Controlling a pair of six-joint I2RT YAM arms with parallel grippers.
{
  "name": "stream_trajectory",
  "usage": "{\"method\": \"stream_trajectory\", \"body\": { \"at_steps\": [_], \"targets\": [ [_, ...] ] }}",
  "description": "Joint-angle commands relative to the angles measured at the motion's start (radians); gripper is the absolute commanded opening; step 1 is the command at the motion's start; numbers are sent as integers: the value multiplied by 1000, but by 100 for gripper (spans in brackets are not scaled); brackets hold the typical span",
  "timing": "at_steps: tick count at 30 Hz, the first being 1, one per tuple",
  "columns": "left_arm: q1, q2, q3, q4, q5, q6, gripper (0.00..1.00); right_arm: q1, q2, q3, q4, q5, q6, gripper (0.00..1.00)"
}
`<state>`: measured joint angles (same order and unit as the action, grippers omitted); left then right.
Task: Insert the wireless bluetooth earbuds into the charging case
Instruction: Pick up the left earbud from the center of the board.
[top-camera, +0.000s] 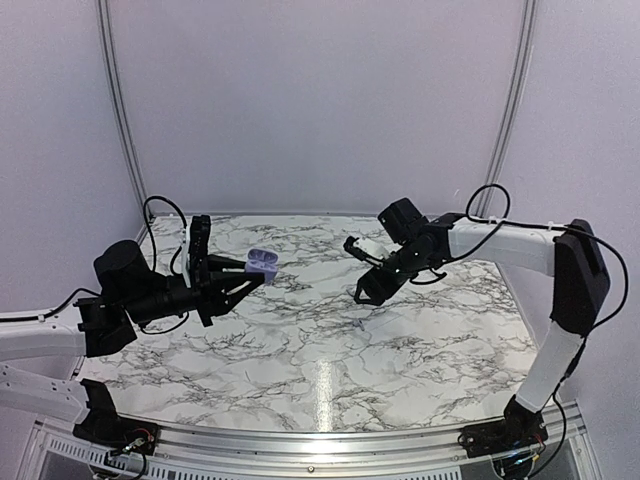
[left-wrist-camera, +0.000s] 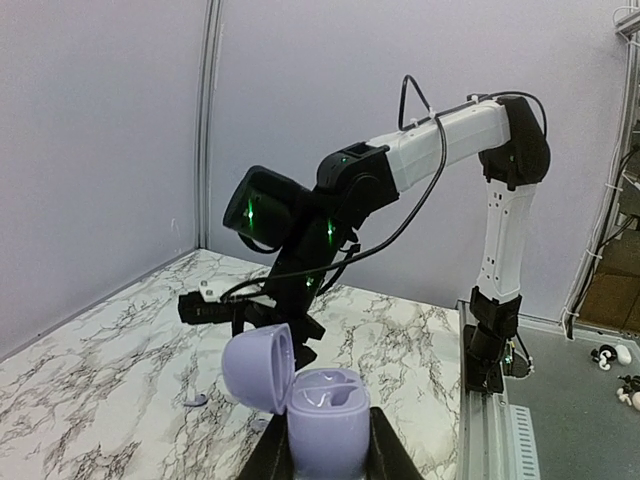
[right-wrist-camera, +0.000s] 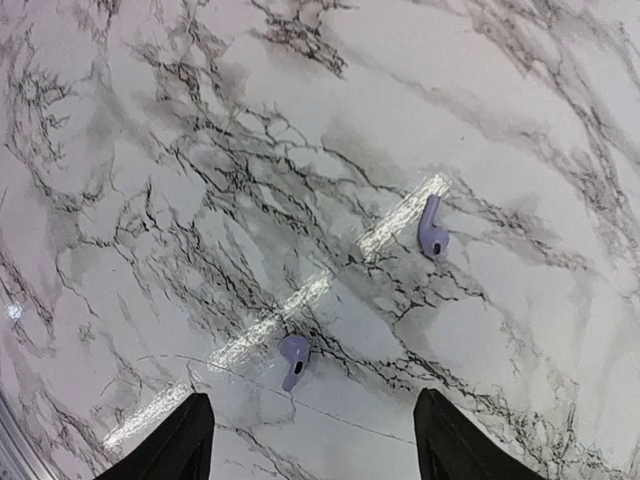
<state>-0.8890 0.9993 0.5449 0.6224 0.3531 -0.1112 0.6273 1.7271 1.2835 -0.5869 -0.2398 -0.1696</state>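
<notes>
A pale lilac charging case (top-camera: 263, 263) (left-wrist-camera: 325, 420) stands upright between my left gripper's (top-camera: 255, 275) (left-wrist-camera: 325, 455) fingers, which are shut on its body. Its lid is hinged open to the left and both sockets look empty. It hangs above the table's left part. Two lilac earbuds lie on the marble in the right wrist view, one (right-wrist-camera: 295, 355) between the fingertips and lower, the other (right-wrist-camera: 433, 228) farther up and right. My right gripper (top-camera: 357, 270) (right-wrist-camera: 312, 400) hovers over them, open, with nothing between its fingers. One earbud (left-wrist-camera: 196, 400) also shows on the table in the left wrist view.
The marble table (top-camera: 330, 360) ends in a metal rail (left-wrist-camera: 495, 430) at the near edge. Beyond that edge, a few small white and black items (left-wrist-camera: 610, 355) lie on a side surface. White walls enclose the back and sides.
</notes>
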Motion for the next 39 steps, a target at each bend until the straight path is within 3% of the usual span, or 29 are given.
{"method": "stream_trajectory", "body": {
  "at_steps": [1, 10, 25, 39],
  "targets": [
    [1, -9, -5, -2, -12, 12, 4, 47, 101, 102, -168, 98, -18, 68],
    [1, -9, -8, -6, -9, 10, 5, 110, 254, 249, -276, 188, -44, 64],
    [2, 11, 4, -5, 1, -1, 5, 122, 373, 317, -329, 213, -55, 51],
    [2, 16, 7, -5, -1, -1, 5, 125, 406, 346, -342, 188, -62, 25]
  ]
}}
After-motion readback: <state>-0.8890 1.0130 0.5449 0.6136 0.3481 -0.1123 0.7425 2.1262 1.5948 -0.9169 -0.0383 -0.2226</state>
